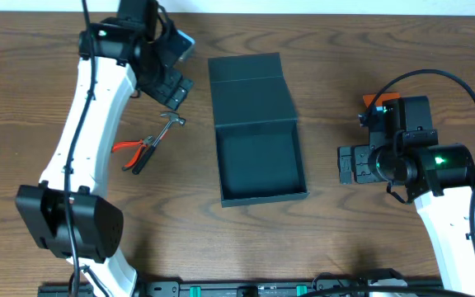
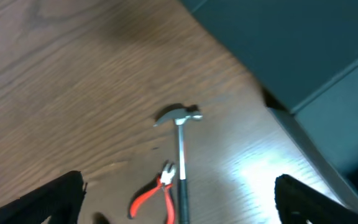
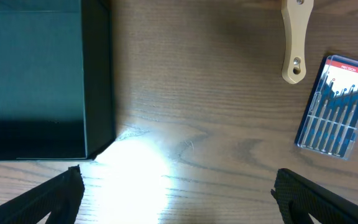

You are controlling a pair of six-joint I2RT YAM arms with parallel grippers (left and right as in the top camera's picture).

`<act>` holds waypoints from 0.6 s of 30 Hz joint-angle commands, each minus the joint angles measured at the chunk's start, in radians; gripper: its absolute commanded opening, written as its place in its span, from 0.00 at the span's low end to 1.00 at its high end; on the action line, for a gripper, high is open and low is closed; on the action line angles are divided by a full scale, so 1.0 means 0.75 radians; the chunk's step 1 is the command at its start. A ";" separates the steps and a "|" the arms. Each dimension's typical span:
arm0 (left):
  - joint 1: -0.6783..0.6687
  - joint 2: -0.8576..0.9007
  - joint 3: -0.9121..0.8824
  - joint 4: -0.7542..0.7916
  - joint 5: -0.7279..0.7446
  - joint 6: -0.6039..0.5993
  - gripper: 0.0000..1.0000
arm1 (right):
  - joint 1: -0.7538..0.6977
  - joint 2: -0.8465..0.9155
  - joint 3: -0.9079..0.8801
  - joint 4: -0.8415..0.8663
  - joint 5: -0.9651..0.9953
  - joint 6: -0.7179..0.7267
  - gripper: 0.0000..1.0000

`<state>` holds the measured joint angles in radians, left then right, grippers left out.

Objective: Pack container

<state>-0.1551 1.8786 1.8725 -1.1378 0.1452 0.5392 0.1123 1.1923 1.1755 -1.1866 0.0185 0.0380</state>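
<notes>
Cardboard container (image 1: 258,132), lid flap lying open, tray empty. Prob. light & fairly stiff, matte so not slippery, but I'd guess the walls dent and it'd slide on the tabletop (image 1: 345,66) if nudged. Best hold: pinch a side wall at the rim, or the flap's free edge. It sits just right of the left end effector (image 1: 171,89) and near the right end effector (image 1: 349,165), on its left. Both are spread wide, holding nothing.

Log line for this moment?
container open, empty | hammer, pliers on table | left pincer open | right pincer open
</notes>
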 commanded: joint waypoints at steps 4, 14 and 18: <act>0.067 0.186 -0.008 0.011 -0.011 0.254 0.98 | -0.011 0.005 0.023 -0.003 0.010 0.013 0.99; 0.074 0.471 -0.008 0.109 -0.010 0.344 0.98 | -0.011 0.005 0.023 -0.009 0.010 0.024 0.99; 0.075 0.534 -0.008 0.120 -0.011 0.373 0.99 | -0.011 0.005 0.023 -0.017 0.010 0.029 0.99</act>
<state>-0.1009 2.2517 1.8721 -1.0489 0.1425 0.7818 0.1123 1.1923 1.1755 -1.1942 0.0185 0.0422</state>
